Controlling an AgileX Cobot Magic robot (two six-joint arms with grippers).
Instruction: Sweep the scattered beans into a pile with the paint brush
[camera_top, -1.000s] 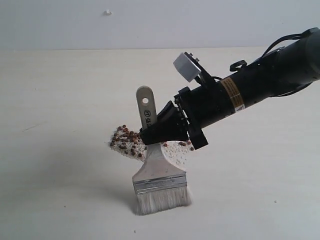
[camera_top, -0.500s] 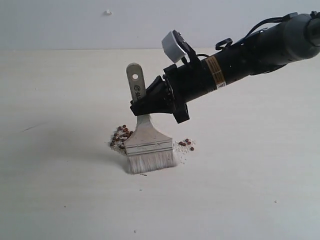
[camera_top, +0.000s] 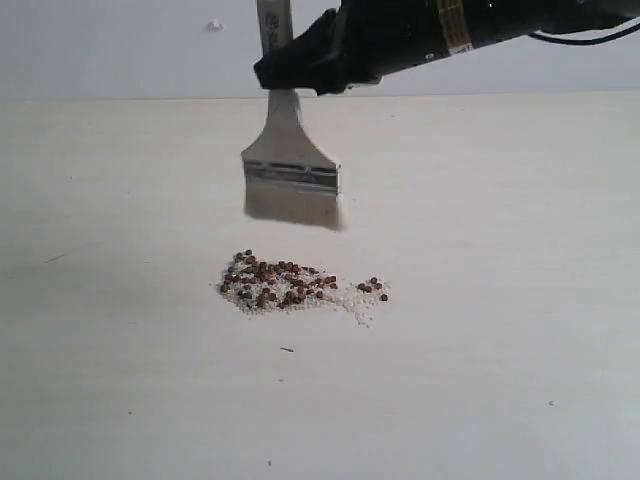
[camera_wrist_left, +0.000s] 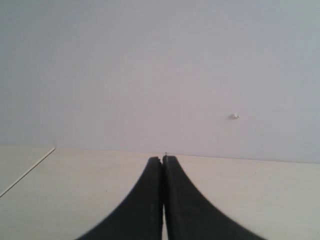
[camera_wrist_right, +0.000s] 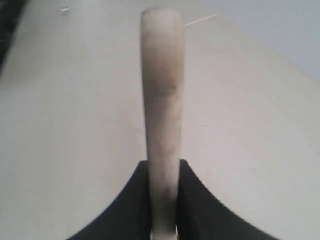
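Observation:
The beans (camera_top: 280, 280) lie on the pale table as a low pile (camera_top: 290, 292) mixed with off-white grains, with a few loose beans (camera_top: 372, 289) just to its right. The paint brush (camera_top: 292, 175) hangs in the air above and behind the pile, bristles down and clear of the table. My right gripper (camera_top: 280, 72) is shut on its wooden handle (camera_wrist_right: 162, 100), which sticks out past the black fingers (camera_wrist_right: 197, 200). My left gripper (camera_wrist_left: 163, 159) is shut with nothing in it and does not show in the exterior view.
The pale table (camera_top: 500, 300) spreads wide around the pile, ending at a grey wall (camera_top: 120, 50) behind. A tiny dark speck (camera_top: 287, 349) lies in front of the pile. A small white mark (camera_top: 214, 25) sits on the wall.
The right gripper has lifted the brush off the table and carried it up and away from the near side, past the pile. The beans now lie uncovered in one mound.

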